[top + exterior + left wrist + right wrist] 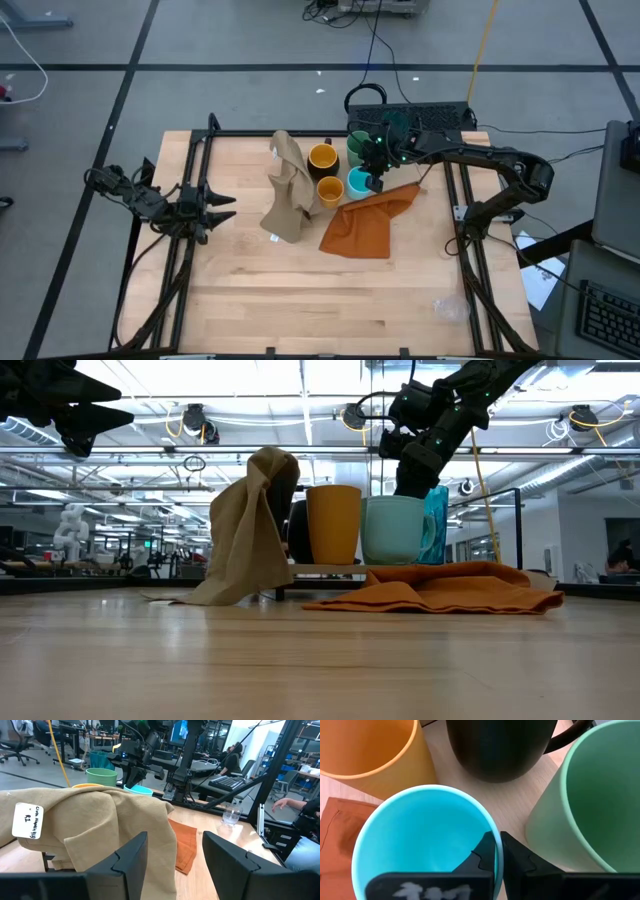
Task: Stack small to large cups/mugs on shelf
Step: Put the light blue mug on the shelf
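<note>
Our right end effector (497,851) pinches shut on the bright cyan plastic mug's (420,835) rim. Our left end effector (222,207) waits partly open over the wooden table's (300,290) left side.

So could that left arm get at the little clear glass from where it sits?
Probably yes: the clear glass stands alone on bare table, nothing around it. The left arm's open fingers wait across the table, so it's a long reach.

Bright overhead strip lights glare in low view, arms silhouetted w/ soft shadows; wrist-view foreground slightly blurred.
</note>
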Controlling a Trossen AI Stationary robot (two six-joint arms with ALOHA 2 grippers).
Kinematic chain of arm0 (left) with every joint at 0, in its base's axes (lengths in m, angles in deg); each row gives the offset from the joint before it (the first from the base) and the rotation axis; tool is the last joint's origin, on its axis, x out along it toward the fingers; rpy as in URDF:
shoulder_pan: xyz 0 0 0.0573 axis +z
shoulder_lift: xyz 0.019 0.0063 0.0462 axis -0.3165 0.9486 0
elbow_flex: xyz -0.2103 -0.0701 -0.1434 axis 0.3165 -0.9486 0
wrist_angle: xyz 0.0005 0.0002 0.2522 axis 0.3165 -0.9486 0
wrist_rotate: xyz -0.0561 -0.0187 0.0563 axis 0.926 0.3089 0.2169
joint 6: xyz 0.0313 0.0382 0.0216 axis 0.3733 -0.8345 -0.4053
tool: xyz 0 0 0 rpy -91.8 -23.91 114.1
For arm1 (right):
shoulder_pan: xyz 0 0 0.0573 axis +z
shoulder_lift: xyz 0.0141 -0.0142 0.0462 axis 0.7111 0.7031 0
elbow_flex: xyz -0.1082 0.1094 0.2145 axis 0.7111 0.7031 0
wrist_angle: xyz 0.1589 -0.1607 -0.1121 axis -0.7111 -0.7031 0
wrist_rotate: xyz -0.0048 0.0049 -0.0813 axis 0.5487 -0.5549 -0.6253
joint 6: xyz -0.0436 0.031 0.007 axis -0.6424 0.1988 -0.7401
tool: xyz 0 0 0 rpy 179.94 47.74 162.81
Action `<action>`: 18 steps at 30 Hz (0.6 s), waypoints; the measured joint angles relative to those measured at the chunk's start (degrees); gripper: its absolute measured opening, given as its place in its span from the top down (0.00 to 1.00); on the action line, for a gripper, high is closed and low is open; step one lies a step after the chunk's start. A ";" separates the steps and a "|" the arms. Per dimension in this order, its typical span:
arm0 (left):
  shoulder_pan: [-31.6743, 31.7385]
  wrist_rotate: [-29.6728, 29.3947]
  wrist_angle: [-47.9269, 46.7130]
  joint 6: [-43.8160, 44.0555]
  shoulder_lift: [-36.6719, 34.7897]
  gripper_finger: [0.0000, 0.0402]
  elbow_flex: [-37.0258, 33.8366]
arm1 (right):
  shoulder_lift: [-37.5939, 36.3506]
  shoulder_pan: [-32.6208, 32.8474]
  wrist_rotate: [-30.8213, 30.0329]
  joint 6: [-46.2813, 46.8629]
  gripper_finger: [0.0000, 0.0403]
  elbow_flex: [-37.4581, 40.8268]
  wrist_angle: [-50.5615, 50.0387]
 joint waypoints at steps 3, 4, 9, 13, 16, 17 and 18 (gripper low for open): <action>0.00 0.00 -0.02 0.06 0.00 0.52 0.00 | 0.00 0.01 0.00 -0.02 0.99 0.00 0.10; 0.00 0.00 -0.01 0.06 0.00 0.52 0.00 | 0.00 0.02 0.00 0.00 0.99 0.00 0.07; 0.00 0.02 -0.77 0.09 0.00 0.52 0.00 | 0.00 0.02 0.00 0.00 0.98 0.00 0.17; 0.00 0.02 -1.32 0.32 0.00 0.52 0.00 | 0.00 0.02 0.01 0.51 0.92 0.00 0.26; 0.00 0.02 -1.31 0.32 0.00 0.52 0.00 | 0.00 0.02 0.00 0.62 0.87 0.00 0.28; 0.00 0.02 -1.31 0.28 0.00 0.52 0.00 | 0.00 0.02 0.02 0.62 0.85 0.00 0.28; 0.00 0.02 -1.31 0.28 0.00 0.52 -0.02 | 0.00 0.02 0.02 0.62 0.84 0.00 0.26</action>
